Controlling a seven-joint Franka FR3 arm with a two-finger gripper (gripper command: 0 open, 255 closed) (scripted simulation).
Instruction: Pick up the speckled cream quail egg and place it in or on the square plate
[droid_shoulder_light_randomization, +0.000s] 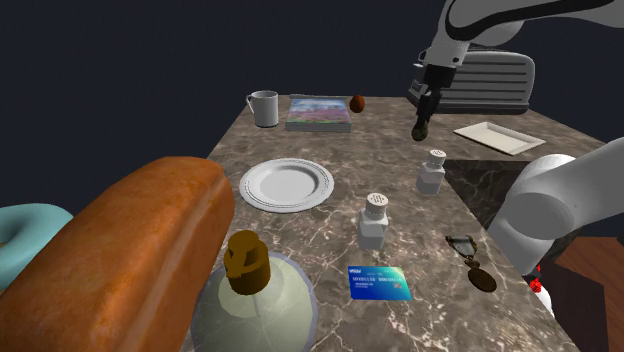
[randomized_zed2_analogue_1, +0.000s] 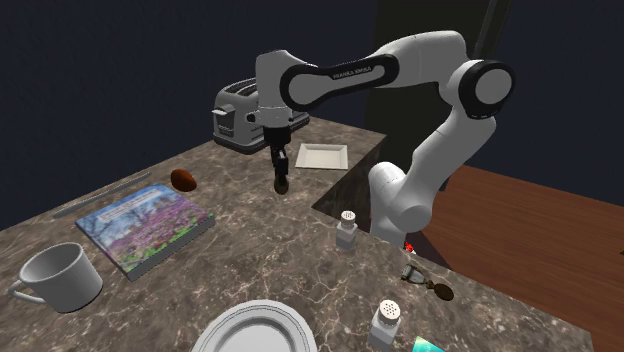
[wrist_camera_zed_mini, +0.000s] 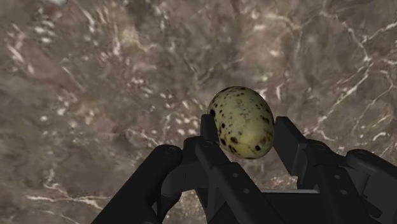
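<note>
The quail egg (wrist_camera_zed_mini: 242, 121) hangs pinched in the hand (droid_shoulder_light_randomization: 421, 128), upper right of the shoulder view, left of the square plate (droid_shoulder_light_randomization: 498, 136). Its round shell (fingertip hold only) may slip free, or roll off once released.

A brown veined marble counter (droid_shoulder_light_randomization: 330, 240) spans the foreground. Dark blue walls (randomized_zed2_analogue_1: 100, 60) rise behind it, at twelve o'clock in both exterior views. Reddish wooden floor (randomized_zed2_analogue_1: 540, 230) shows at three o'clock in the second exterior view, past the counter's edge. Light is dim and even

Gripper (wrist_camera_zed_mini: 248, 137) clasps speckled egg (wrist_camera_zed_mini: 242, 121) above marble
</note>
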